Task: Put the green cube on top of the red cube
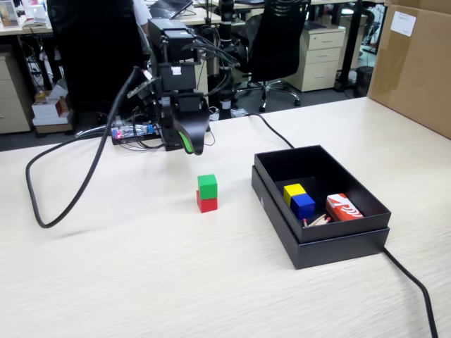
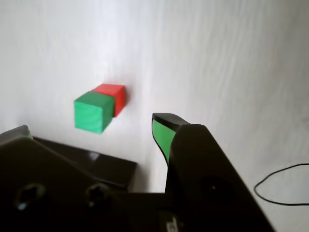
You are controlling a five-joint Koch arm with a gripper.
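Pincer (image 2: 91,133) parted, empty, clear of cubes

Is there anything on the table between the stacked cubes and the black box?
No. In the fixed view, the table is bare between the green cube, sitting on the red cube, and the black box.

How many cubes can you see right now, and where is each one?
4. The green cube sits on the red cube on the table; the yellow cube and blue cube touch inside the black box. Others may be hidden there.

Bright even light; soft, washed-out wrist view.
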